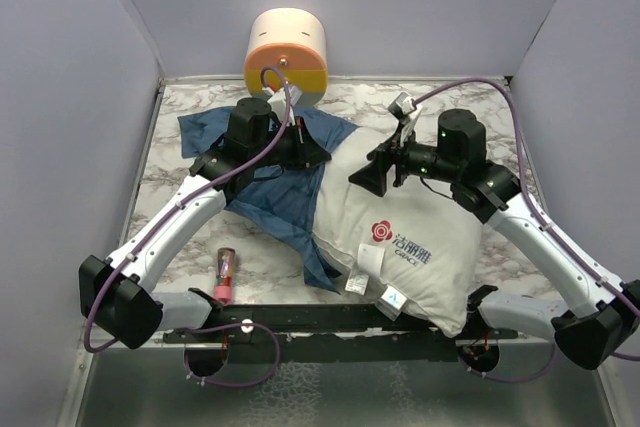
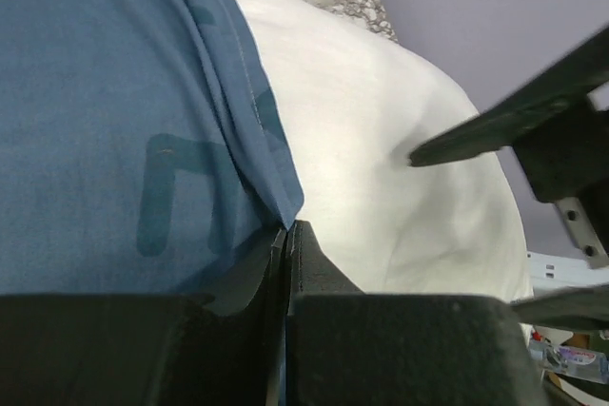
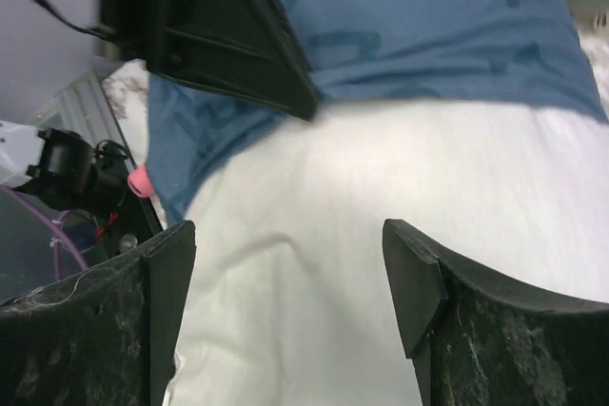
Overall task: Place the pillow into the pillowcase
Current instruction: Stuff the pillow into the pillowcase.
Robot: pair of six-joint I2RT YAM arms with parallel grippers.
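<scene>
Stuffing is in hand: the left end effector [image 2: 287, 227] pinches the pillowcase [image 2: 105, 121] hem, and the right end effector [image 3: 288, 240] hangs spread above the pillow [image 1: 400, 237], which lies mostly uncovered on the table [image 1: 270, 262]. Next, the right likely must regrip the pillow and push it inward.

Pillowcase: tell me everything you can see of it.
The pillowcase is soft blue cloth printed with darker blue letters. It lies crumpled and mostly flat on the marble table, left of the pillow, with its hemmed edge draped against the pillow's far end. The left gripper is shut on that edge, pinching the hem. Most of the pillow lies outside it.
</scene>
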